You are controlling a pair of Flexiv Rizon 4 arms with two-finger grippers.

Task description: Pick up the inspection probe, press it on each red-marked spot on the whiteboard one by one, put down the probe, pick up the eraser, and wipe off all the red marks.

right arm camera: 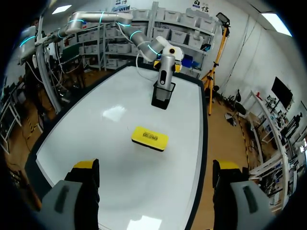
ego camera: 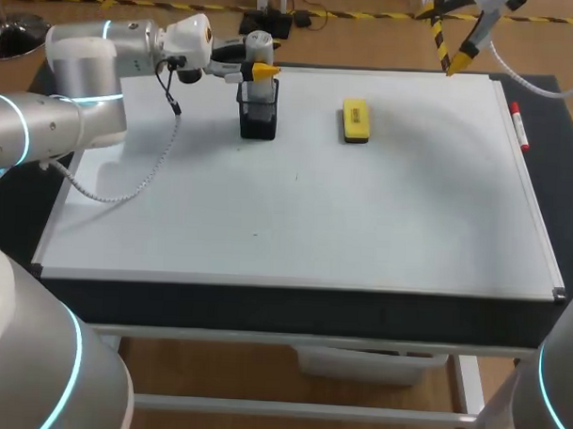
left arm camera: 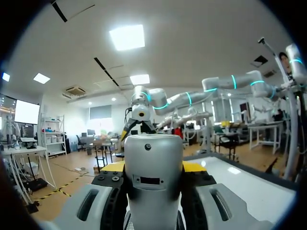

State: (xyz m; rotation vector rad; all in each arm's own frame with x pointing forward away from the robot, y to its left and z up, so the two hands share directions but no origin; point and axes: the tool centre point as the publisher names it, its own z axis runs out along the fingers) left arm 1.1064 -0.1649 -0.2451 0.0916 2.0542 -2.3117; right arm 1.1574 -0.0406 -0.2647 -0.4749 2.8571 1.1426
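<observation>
— Start at the left. What is the left claw (ego camera: 261, 72) doing?
— It comes in level from the side and is clamped on the probe (left arm camera: 153, 167). A pad presses it on each side, and the yellow tips show just past it.
— Which way does the probe point?
— Straight up. Its long axis is upright, with the lower end down inside the black holder (ego camera: 258, 121) right under the claw and the rounded top above the fingers.
— And the holder?
— It stands on the whiteboard (ego camera: 296, 215), near the far edge. The board lies flat on the dark desk (ego camera: 293, 307).
— What is next to the right?
— The yellow eraser (right arm camera: 149, 138). It lies flat on the board, well apart from the left claw, and ahead of and below the right claw (right arm camera: 156, 167). Its long axis runs crosswise to that claw, from one finger's side towards the other.
— How does the right claw stand?
— Its fingers are spread wide, hanging above the board's far edge, towards the right corner.
— Anything past it?
— A marker (ego camera: 521, 130) with a red cap lies lengthwise along the board's right edge.
</observation>
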